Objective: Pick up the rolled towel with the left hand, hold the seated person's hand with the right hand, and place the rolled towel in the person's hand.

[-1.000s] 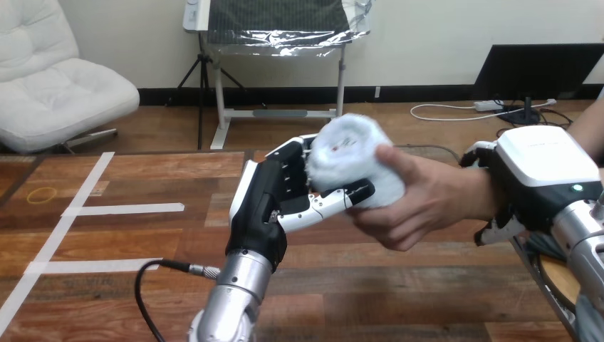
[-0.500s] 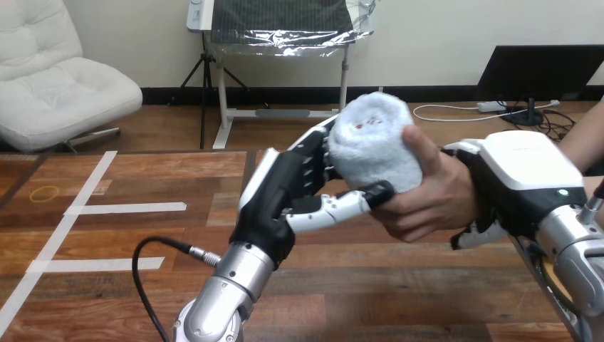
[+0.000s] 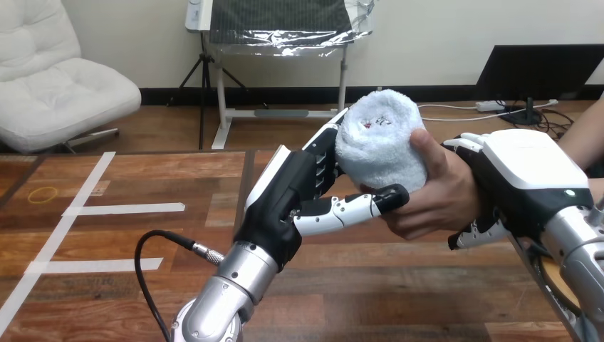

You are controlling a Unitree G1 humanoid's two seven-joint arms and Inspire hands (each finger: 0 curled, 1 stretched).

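The towel stands nearly upright just right of the left robot hand, whose fingers curl round its side, thumb beneath. The person's hand grips its other side; the right robot hand wraps the wrist.

The rolled towel, white and fluffy, sits tilted, its spiral end facing up. The person's hand wraps it from the right, thumb along its side, while the left robot hand curls against its left side.
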